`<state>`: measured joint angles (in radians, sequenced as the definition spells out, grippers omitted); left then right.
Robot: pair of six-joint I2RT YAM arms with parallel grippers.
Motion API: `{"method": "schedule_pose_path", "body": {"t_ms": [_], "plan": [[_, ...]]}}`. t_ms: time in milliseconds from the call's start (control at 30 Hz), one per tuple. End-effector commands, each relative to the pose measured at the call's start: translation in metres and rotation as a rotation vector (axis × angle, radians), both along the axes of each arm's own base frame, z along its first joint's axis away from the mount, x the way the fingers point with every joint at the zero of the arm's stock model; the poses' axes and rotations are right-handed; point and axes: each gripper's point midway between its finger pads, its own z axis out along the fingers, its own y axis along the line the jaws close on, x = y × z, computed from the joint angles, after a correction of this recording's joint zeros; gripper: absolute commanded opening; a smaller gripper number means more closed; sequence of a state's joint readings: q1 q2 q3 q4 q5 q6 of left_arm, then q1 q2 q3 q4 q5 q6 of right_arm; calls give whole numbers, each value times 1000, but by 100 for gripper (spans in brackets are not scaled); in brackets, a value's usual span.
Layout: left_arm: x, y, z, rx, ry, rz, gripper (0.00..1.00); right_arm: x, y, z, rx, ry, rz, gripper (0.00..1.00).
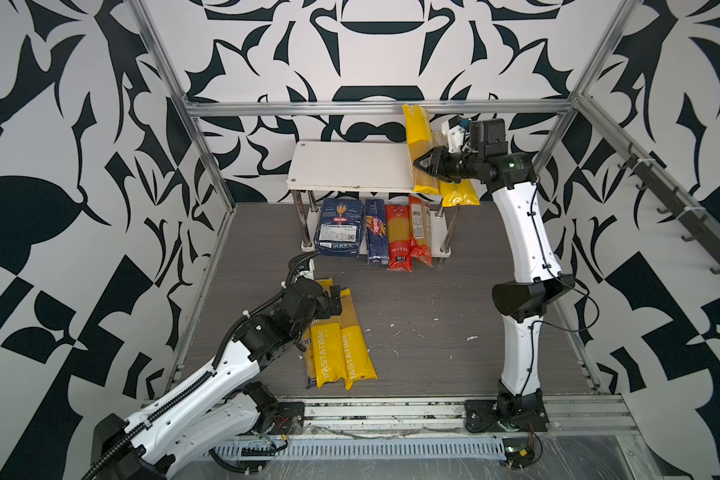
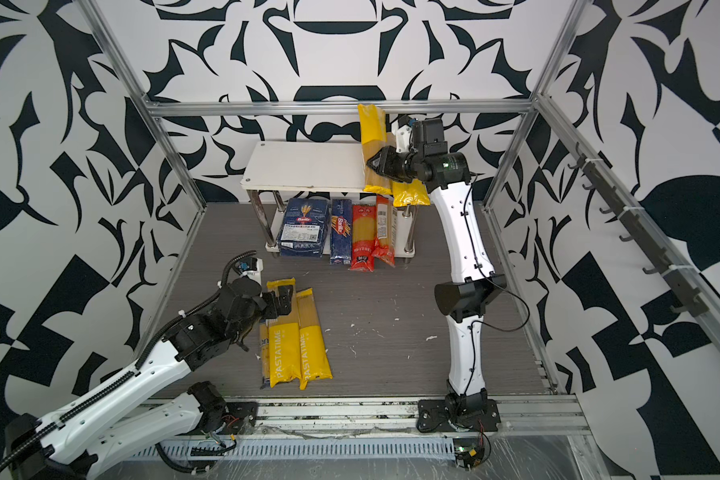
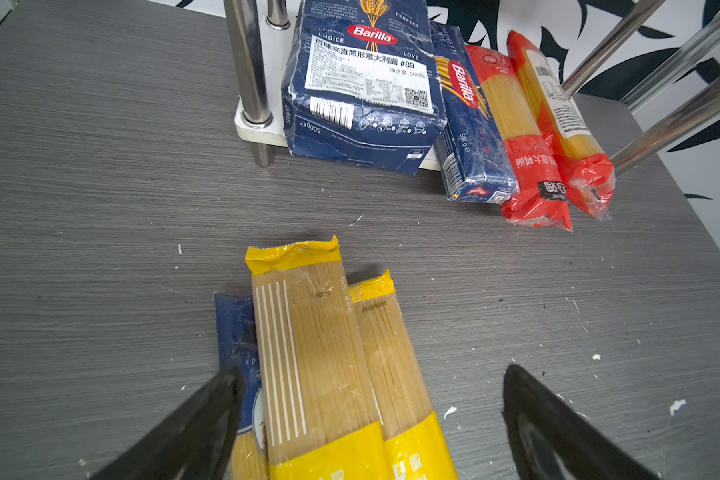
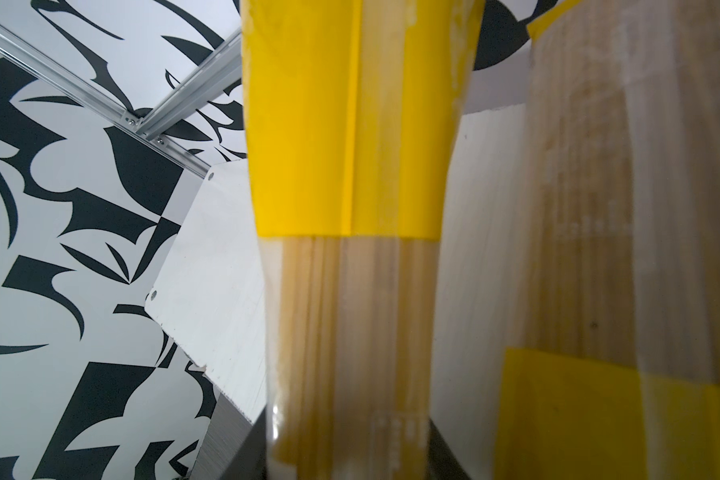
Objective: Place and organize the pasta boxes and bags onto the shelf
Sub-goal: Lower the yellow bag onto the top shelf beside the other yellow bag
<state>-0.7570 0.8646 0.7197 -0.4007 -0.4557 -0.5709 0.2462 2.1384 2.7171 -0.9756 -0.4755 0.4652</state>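
Note:
My right gripper [image 1: 418,163] [image 4: 350,451] is shut on a yellow-and-clear bag [image 1: 420,133] [image 4: 350,166], holding it over the right end of the shelf's top board [image 1: 350,166]. Another yellow bag [image 1: 458,195] lies on that end beside it. The lower tier holds the wide pasta box [image 1: 338,228], the narrow pasta box [image 1: 376,237] and two red bags [image 1: 399,241]. My left gripper [image 1: 333,299] [image 3: 373,372] hangs open just above two yellow bags [image 1: 341,345] [image 3: 308,353] on the floor. A dark-blue bag [image 3: 235,328] lies against them, partly hidden by my arm.
The grey floor [image 1: 433,324] is ringed by an aluminium frame [image 1: 375,109] and patterned walls. The shelf's chrome posts [image 3: 248,62] stand close to the wide box. The left half of the top board is bare.

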Motion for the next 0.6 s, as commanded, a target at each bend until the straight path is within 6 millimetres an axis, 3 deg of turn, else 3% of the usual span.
{"method": "schedule_pose_path", "body": {"t_ms": [0,133,367,567], "plan": [[-2,4,5,-14,-18,4,99,-19,-3,81,59,-249,15,25],[-5,9,7,-20,-27,15,99,-22,-2,83,76,-243,18,31],[-11,17,8,-33,-36,26,99,-27,-3,88,89,-241,13,32],[-16,22,7,-42,-37,36,99,-30,-3,92,98,-245,17,48]]}}
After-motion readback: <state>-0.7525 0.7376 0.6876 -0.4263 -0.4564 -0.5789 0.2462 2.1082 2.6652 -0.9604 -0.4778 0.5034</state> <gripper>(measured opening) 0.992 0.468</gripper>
